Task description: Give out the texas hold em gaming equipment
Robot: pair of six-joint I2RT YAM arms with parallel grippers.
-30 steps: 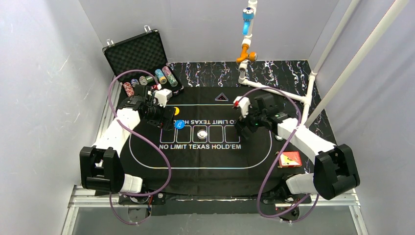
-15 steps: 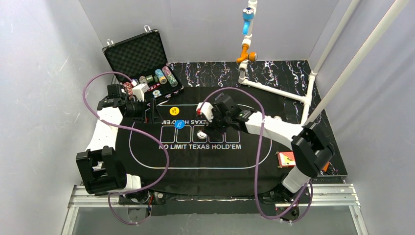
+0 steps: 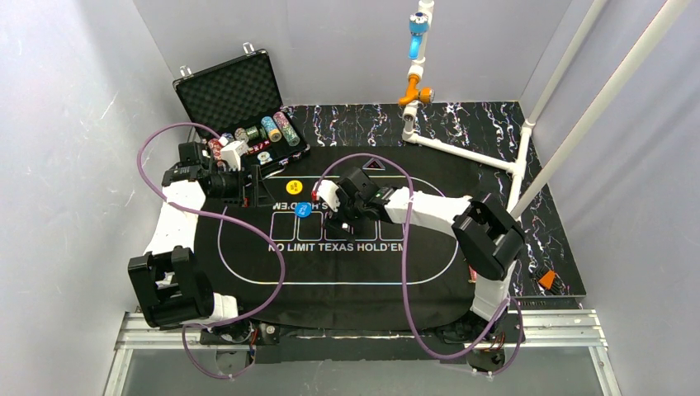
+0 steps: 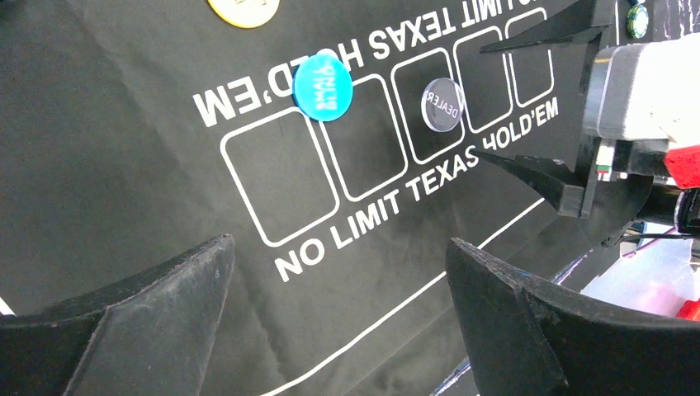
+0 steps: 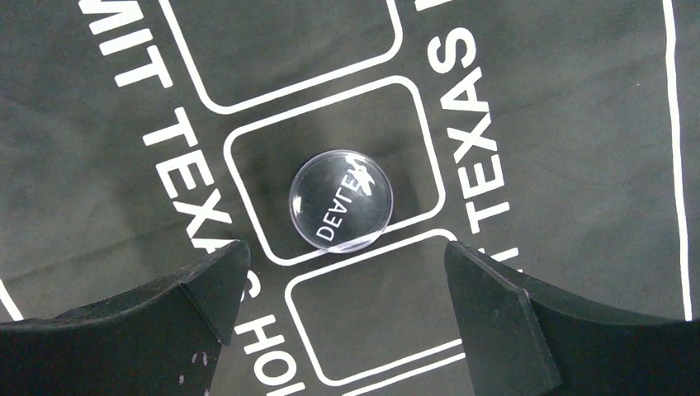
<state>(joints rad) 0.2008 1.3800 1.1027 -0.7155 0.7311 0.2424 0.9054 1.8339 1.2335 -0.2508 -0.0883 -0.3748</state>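
1. R gripper [image 5: 342, 252]: fingers spread wide, nothing btwn them. It hangs right over the clear round button [image 5: 341, 200] marked "DEALER".
2. That button lies flat in the middle card box of the black mat [image 3: 371, 272], w/ one edge on the box's white outline. It touches neither finger.
3. L gripper [image 4: 338, 247]: also spread wide and empty, over the mat's left part, pointing right toward the row of boxes.
4. Blue button [image 4: 323, 86]: sits on the far outline where the 1st and 2nd boxes from the left meet. "BLIND" reads; the rest is too small.
5. Yellow button [image 3: 293, 186]: farther back, near the mat's far-left curve. Its text isn't legible.
6. Mat print: "NO LIMIT TEXAS HOLD'EM" on the near side, repeated upside down on the far side.
7. Striped chips [image 3: 272, 128]: in rows in the open black case [image 3: 227, 91], far left, off the mat.
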